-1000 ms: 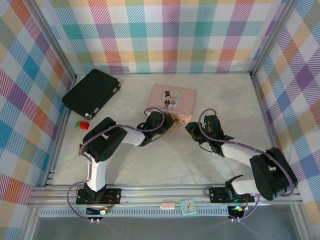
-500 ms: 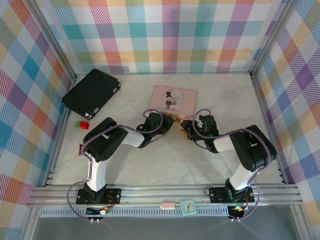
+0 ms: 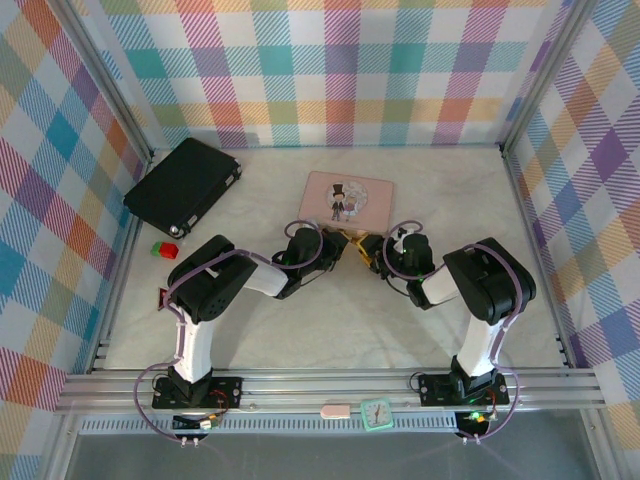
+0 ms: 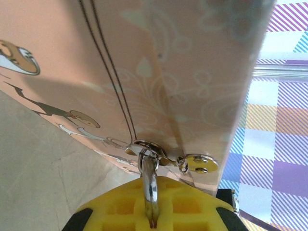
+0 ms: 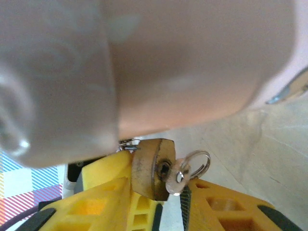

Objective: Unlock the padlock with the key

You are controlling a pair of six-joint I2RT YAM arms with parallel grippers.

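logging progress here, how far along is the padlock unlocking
Done: the key sits in the padlock keyhole. In hand: the left gripper pinches the shackle, the right gripper is closing on the key. To do: turn it and free the shackle from the pink tin.

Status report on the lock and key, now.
Left gripper shut on padlock shackle. Right gripper closing on key, key in keyhole. Padlock hooked through pink tin hasp, tin close behind.
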